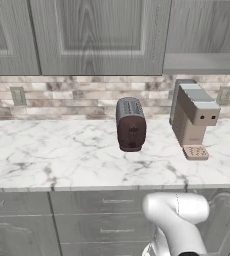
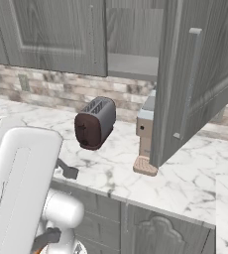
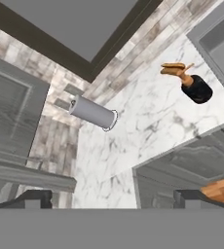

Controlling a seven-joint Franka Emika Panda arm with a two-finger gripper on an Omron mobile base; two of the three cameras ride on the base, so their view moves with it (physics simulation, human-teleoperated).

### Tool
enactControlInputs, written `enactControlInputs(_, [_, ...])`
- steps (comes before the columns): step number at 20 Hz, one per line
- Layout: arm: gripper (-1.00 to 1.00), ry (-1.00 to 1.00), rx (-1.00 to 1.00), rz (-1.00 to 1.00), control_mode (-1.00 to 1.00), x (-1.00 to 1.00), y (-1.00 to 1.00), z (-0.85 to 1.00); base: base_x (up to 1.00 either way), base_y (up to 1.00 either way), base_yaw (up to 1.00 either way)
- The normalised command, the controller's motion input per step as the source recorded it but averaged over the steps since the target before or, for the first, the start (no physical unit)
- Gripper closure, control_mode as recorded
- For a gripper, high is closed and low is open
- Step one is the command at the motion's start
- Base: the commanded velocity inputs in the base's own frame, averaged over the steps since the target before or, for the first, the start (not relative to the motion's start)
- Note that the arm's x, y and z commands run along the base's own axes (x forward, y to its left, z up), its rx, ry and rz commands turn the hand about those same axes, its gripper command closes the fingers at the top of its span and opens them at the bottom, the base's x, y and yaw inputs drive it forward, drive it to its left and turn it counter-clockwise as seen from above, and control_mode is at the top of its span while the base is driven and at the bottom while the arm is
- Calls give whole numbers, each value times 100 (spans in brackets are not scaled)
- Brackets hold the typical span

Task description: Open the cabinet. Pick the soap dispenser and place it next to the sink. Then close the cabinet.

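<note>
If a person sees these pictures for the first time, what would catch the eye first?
Probably the dark toaster in the middle of the marble counter, with the beige coffee machine to its right. In the right base view, the cabinet door swung wide open stands out.

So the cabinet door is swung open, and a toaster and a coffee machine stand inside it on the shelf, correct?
Not quite. The cabinet door is swung open, but the toaster and coffee machine stand on the marble counter below it, not on the shelf. The left base view shows this.
</note>
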Motion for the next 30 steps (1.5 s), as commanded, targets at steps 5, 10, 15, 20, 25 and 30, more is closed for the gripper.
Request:
enactControlInputs(5, [-100,2,2,0,-100,10,-8,0,0,0,0])
enactControlInputs(10, [-100,0,0,0,-100,1,-30,1,0,0,0])
enactControlInputs(15, [-100,0,0,0,-100,1,-32,0,0,0,0])
enactControlInputs(20, [-100,0,0,0,-100,0,-31,0,0,0,0])
enactControlInputs(25, [-100,0,0,0,-100,1,-38,1,0,0,0])
enactControlInputs(30, [-100,0,0,0,-100,9,-38,1,0,0,0])
